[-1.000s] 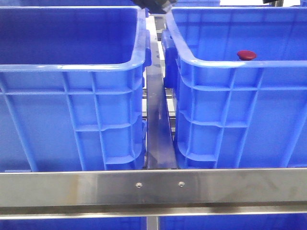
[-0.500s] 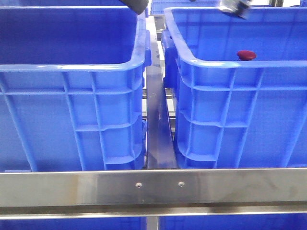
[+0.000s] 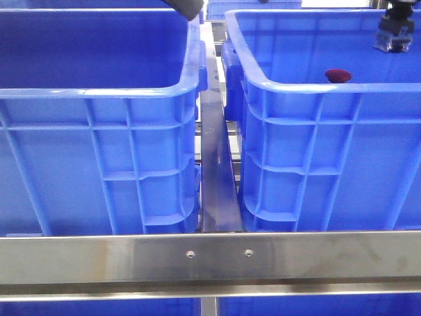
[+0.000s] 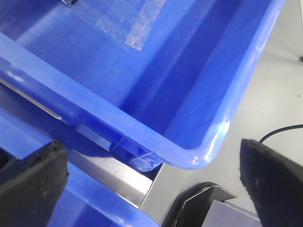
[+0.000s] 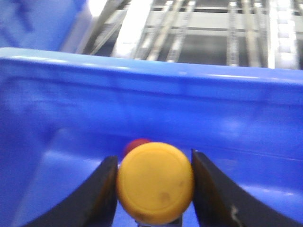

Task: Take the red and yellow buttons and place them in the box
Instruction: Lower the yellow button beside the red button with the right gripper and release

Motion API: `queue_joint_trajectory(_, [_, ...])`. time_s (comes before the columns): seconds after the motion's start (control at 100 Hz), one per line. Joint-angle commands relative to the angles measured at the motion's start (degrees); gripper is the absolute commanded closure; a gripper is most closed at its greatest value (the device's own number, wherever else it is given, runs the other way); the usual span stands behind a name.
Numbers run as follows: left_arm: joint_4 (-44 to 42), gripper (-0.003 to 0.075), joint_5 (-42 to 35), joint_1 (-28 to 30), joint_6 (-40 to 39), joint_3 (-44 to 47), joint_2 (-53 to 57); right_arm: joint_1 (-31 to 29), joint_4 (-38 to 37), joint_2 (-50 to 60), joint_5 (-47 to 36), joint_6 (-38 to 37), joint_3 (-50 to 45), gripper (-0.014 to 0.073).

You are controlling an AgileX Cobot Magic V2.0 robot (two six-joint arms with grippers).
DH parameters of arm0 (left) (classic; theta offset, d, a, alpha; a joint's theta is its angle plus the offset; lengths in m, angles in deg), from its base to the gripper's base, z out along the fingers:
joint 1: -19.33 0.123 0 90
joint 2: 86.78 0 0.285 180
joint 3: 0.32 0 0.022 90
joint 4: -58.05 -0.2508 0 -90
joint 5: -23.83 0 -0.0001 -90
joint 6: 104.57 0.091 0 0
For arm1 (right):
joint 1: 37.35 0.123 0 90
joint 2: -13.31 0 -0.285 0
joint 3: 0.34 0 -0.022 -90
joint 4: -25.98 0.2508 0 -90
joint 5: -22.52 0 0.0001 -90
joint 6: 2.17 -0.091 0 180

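Note:
My right gripper is shut on the yellow button, its domed top facing the camera. It hangs over the right blue box, near the far right corner. The dark red button lies inside that box and shows just behind the yellow one in the right wrist view. My left gripper is open and empty, fingers wide apart, above the near left rim corner of the right blue box. Only a dark tip of the left arm shows in the front view.
Two alike blue crates stand side by side, the left one and the right one, with a metal rail between them. A steel bar runs across the front. Clear tape is on the right crate's floor. A black cable lies on the grey floor.
My right gripper has moved right across the top of the right crate to the far right side, and has come down a little. The red button has not moved.

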Motion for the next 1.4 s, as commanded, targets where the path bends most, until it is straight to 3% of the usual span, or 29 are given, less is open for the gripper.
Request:
queue_joint_trajectory(0.0, [1.7, 0.0029, -2.7, -0.5, -0.1, -1.6, 1.9, -0.4, 1.2, 0.2, -6.4, 0.7, 2.1, 0.0281])
queue_joint_trajectory(0.3, [1.7, 0.0029, -2.7, -0.5, -0.1, -1.6, 1.9, -0.4, 1.2, -7.3, -16.8, 1.2, 2.2, 0.0281])
queue_joint_trajectory(0.67, [1.8, 0.0029, -3.0, -0.5, -0.1, -1.6, 1.9, -0.4, 1.1, -16.5, -13.2, 1.2, 9.0, 0.0285])
queue_joint_trajectory(1.13, [1.8, 0.0029, -3.0, -0.5, -0.1, -1.6, 1.9, -0.6, 1.1, -19.6, -14.3, 1.2, 9.2, 0.0281])
queue_joint_trajectory(1.39, [1.8, 0.0029, -3.0, -0.5, -0.1, -1.6, 1.9, -1.1, 1.1, -19.6, -10.5, 1.2, 9.2, 0.0115])
